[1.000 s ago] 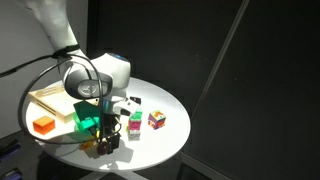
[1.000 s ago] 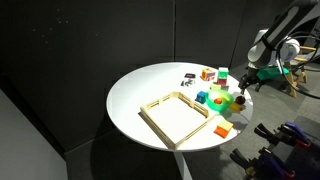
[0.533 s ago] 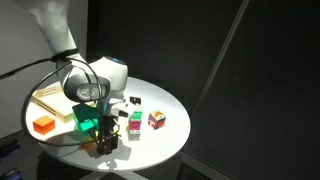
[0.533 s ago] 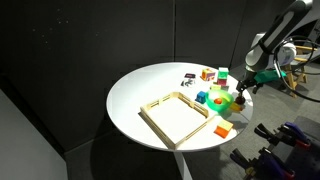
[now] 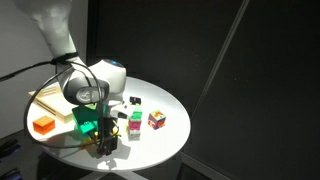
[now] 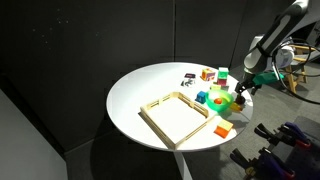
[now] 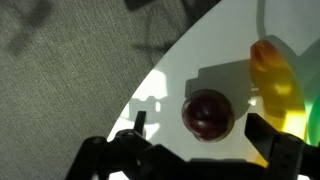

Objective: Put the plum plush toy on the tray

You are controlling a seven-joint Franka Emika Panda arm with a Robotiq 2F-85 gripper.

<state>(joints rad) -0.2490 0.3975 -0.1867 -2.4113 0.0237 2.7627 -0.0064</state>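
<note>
Plum plush toy [image 7: 208,113], lying near the table's [image 7: 230,45] edge, is framed between the gripper's [image 7: 200,128] wide-open jaws; the descent should be kept centred for an even squeeze.

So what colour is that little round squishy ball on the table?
The plum plush toy is dark reddish-purple; the wrist view shows it best.

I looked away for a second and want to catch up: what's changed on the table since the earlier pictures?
Nothing visibly changed. The claw still hangs open over the plum plush toy near the edge of the table, not gripping it. The toy and the tray lie where they were.
</note>
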